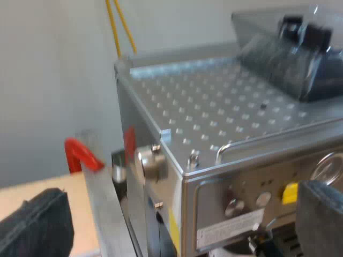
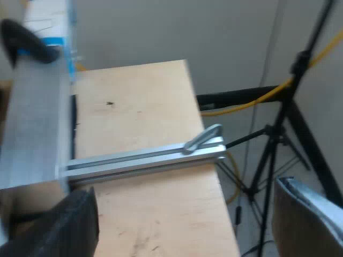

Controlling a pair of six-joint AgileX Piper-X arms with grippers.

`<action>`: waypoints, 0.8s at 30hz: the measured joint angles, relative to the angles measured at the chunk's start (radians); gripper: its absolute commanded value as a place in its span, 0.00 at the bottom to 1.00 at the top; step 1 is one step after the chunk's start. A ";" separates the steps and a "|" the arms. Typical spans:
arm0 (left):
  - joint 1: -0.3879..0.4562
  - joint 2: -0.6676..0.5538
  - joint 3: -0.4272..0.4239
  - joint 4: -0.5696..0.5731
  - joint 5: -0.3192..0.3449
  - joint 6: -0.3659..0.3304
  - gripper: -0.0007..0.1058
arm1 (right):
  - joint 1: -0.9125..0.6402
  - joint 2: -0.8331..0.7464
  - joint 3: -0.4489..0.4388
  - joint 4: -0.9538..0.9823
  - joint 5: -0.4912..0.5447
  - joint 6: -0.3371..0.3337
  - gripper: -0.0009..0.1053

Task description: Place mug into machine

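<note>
My left claw and right claw are wide open, empty. The machine is at the left claw's twelve o'clock. I should grab the mug gently first.

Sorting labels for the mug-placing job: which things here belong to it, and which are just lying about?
Job:
- espresso machine with bean hopper
- left fingers, open
- right fingers, open

Lying about:
- aluminium rail on the wooden table
- tripod
- yellow cable
- red piece beside the machine
</note>
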 measured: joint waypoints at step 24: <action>0.000 -0.503 -0.008 0.377 -0.003 0.003 0.80 | -0.041 -0.589 -0.003 0.356 -0.197 -0.022 0.66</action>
